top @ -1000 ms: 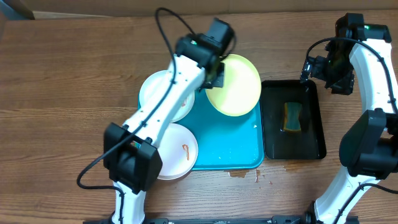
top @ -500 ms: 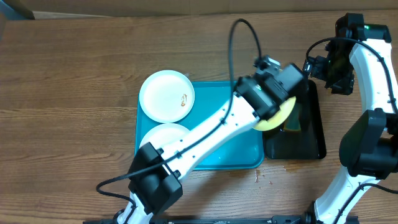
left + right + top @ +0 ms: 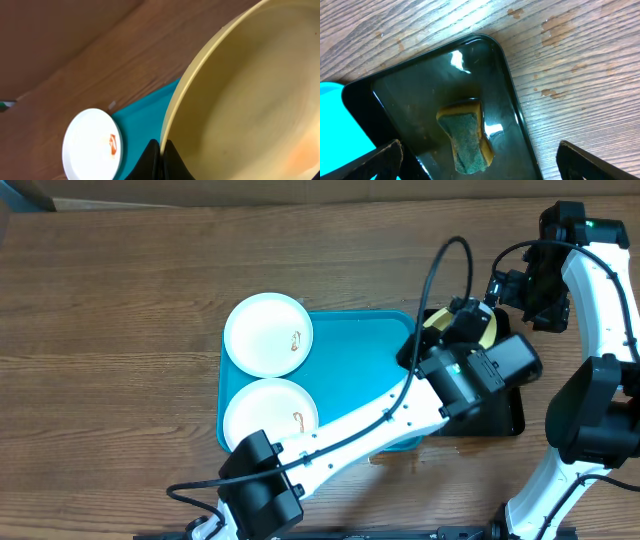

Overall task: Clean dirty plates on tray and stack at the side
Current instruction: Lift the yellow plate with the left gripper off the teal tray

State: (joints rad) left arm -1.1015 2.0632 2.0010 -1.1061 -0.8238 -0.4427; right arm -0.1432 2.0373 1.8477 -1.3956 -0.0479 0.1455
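Note:
My left gripper (image 3: 161,150) is shut on the rim of the pale yellow-green plate (image 3: 250,100) and holds it tilted on edge above the black tray (image 3: 505,415). From overhead only slivers of that plate (image 3: 437,321) show beside the gripper (image 3: 462,320). Two white plates with reddish smears lie at the left end of the turquoise tray (image 3: 360,380), one at the back (image 3: 268,334) and one at the front (image 3: 270,418). My right gripper (image 3: 480,157) is open and empty above the black tray, and overhead it sits at the far right (image 3: 522,290).
A green-and-yellow sponge (image 3: 467,135) lies in shallow water in the black tray (image 3: 420,85), right of the turquoise tray (image 3: 340,125). Small wet spots mark the wood near the front of the tray (image 3: 395,460). My left arm crosses the turquoise tray diagonally.
My left gripper has carried the yellow-green plate from the back of the turquoise tray rightward to above the black tray, now covering the sponge from overhead. The right arm has not moved.

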